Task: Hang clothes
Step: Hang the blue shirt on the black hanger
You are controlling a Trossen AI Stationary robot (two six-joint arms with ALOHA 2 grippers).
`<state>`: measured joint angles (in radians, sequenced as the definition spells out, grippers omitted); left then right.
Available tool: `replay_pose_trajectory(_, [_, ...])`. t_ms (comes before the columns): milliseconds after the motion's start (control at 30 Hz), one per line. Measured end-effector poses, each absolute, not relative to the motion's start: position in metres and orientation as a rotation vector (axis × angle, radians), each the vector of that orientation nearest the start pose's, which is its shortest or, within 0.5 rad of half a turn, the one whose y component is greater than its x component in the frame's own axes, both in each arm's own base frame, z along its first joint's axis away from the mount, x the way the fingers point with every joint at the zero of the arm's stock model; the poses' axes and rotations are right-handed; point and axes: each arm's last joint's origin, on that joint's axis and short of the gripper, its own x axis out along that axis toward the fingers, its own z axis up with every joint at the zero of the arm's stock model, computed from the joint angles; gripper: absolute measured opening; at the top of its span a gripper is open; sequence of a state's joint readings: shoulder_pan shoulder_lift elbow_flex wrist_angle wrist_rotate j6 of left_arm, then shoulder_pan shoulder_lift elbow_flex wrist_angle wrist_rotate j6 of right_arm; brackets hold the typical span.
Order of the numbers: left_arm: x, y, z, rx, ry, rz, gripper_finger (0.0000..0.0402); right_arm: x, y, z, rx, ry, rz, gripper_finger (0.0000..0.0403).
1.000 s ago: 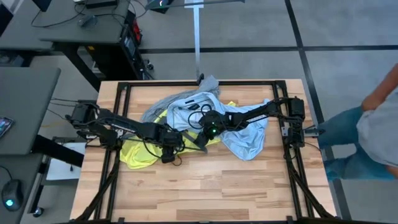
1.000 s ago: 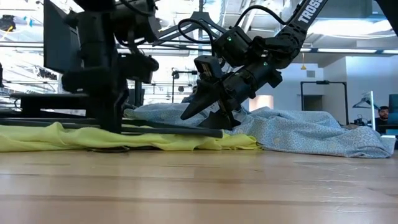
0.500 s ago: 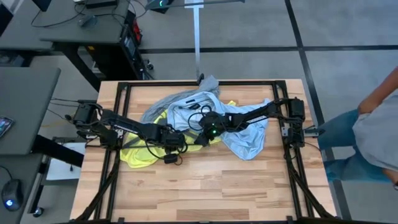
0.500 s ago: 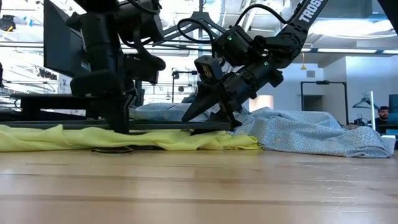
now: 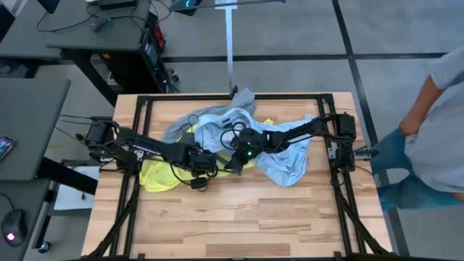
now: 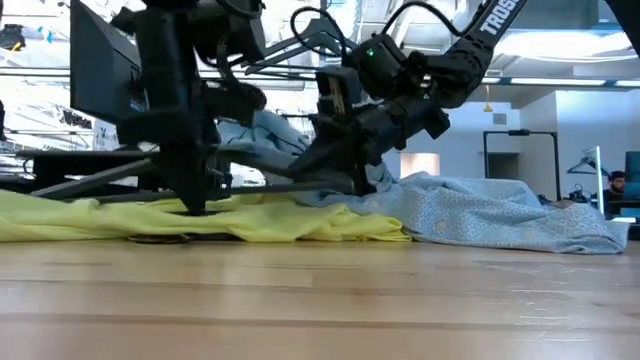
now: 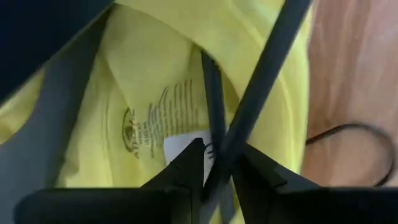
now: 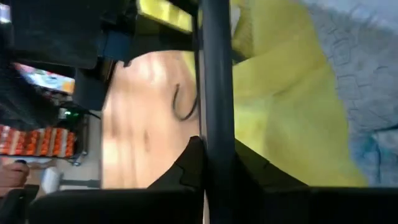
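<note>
A neon-yellow T-shirt (image 5: 156,174) lies left of the table's middle, its collar and label (image 7: 155,118) under my left gripper (image 5: 198,165). A grey T-shirt (image 5: 210,114) lies bunched behind it, and a pale blue shirt (image 5: 290,156) lies to the right. A thin black hanger (image 6: 270,187) lies across the yellow shirt. Both grippers are shut on it: my left gripper (image 7: 214,165) and my right gripper (image 5: 233,159) close beside it on the right. My left gripper pinches a thin bar of the hanger (image 7: 225,149) between its two fingertips, coming from above and pointing down. The bar lies across the fingers, just over the yellow shirt's collar. My right gripper pinches a hanger bar (image 8: 216,124) between its two fingers, slanting down from the table's right. The bar runs on past the fingertips, a little above the yellow shirt.
Black loops lie on the grey shirt (image 5: 228,127), and another lies on the wood near my left gripper (image 5: 197,185). The table's near half is bare wood (image 5: 239,217). A person (image 5: 435,123) stands off the table's right edge.
My right gripper has shut on the hanger bar and risen a little. My left gripper, still pointing down, has moved slightly toward the table's right. The hanger has come up off the yellow shirt and now slants, and the blue and grey cloth behind it has bunched up toward the left.
</note>
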<state>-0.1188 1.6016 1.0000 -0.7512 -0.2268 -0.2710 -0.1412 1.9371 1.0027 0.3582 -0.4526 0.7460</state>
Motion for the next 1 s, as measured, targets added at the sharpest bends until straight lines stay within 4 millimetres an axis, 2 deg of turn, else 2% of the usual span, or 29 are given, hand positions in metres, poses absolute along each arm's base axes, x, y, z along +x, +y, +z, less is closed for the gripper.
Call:
replay_pose_trajectory(167, [0.280,-0.031,0.234,-0.128,1.257,0.163,0.0064,0.382,-0.037,0.147,0.892,0.658,0.110,0.0030])
replay_pose_trajectory(267, [0.274,-0.032,0.267,-0.209,1.171,0.122,0.0064,0.380,-0.036,0.150,0.892,0.673,0.149,0.0030])
replay_pose_trajectory(433, [0.261,-0.018,0.310,-0.270,1.020,0.164,0.0065,0.383,-0.036,0.155,0.830,0.639,0.188,0.0030])
replay_pose_trajectory(567, [0.251,-0.001,0.334,-0.272,0.925,0.217,0.0065,0.398,-0.039,0.178,0.664,0.548,0.253,0.0030])
replay_pose_trajectory(733, [0.241,0.015,0.364,-0.249,0.822,0.232,0.0066,0.409,-0.048,0.200,0.457,0.506,0.235,0.0030])
replay_pose_trajectory(867, [0.230,0.022,0.392,-0.251,0.726,0.250,0.0066,0.415,-0.063,0.223,0.388,0.477,0.216,0.0030])
replay_pose_trajectory(1000, [0.221,0.024,0.412,-0.253,0.665,0.252,0.0066,0.412,-0.085,0.260,0.303,0.480,0.172,0.0030])
